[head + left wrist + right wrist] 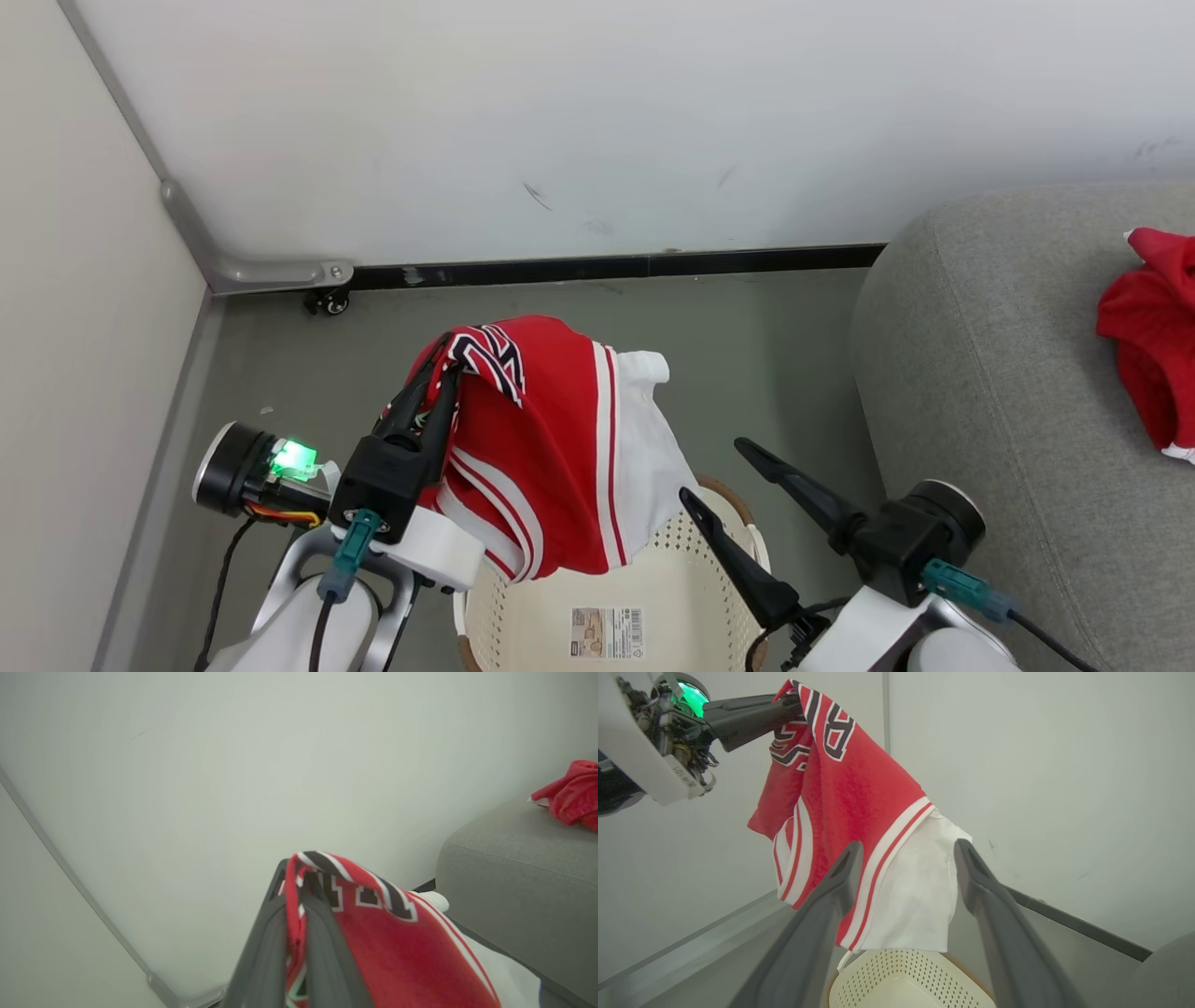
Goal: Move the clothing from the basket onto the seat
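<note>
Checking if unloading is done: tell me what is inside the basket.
A barcode label on the basket's bare bottom. The red garment hanging from the left gripper hides its far side.

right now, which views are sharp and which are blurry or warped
head view: sharp, evenly lit, a green light glowing bright on the left wrist; left wrist view: left gripper and red garment soft up close, wall edge bowed; right wrist view: garment crisp, right gripper slightly soft near the lens

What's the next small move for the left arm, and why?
Probably carry the left gripper right, toward the seat: it is shut on the lettered red garment, which hangs above the basket. The other red garment already lies on the seat.
</note>
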You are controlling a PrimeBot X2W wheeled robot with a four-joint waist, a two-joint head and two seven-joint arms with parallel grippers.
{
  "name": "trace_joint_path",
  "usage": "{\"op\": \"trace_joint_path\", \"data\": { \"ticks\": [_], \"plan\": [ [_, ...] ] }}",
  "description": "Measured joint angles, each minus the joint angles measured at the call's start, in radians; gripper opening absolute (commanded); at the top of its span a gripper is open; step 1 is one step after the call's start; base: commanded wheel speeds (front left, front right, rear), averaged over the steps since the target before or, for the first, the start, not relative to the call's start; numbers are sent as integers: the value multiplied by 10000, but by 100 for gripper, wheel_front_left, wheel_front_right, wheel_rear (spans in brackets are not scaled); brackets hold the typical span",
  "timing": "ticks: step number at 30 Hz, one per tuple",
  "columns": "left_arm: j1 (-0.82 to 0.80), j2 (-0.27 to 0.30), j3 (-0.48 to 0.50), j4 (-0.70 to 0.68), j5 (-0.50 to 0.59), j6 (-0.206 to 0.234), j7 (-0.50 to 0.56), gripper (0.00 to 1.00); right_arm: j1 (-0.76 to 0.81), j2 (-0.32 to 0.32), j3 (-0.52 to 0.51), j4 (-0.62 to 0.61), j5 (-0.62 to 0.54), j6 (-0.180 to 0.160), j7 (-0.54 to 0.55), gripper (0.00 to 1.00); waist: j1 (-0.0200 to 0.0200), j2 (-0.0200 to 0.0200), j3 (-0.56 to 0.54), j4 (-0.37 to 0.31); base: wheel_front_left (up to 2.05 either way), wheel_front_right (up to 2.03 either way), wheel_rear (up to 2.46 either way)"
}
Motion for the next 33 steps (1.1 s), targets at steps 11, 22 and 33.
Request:
{"op": "trace_joint_path", "data": {
  "ticks": [11, 22, 33],
  "plan": [
    [-1, 27, -278, -583, 92, -213, 0, 0, -2, -433, 1032, -245, 529, 0, 433, 100, -1, 0, -377, 55, 0, 0, 0],
    [-21, -50, -577, -972, 163, -387, 240, 0, -155, -454, 1948, -439, 978, 0, 640, 100, 0, 0, -405, 37, 0, 0, 0],
    [-181, -280, -886, -1287, 353, -522, 604, 0, -710, -345, 2042, 119, 1185, 0, 784, 100, 0, 0, -380, 128, 0, 0, 0]
  ]
}}
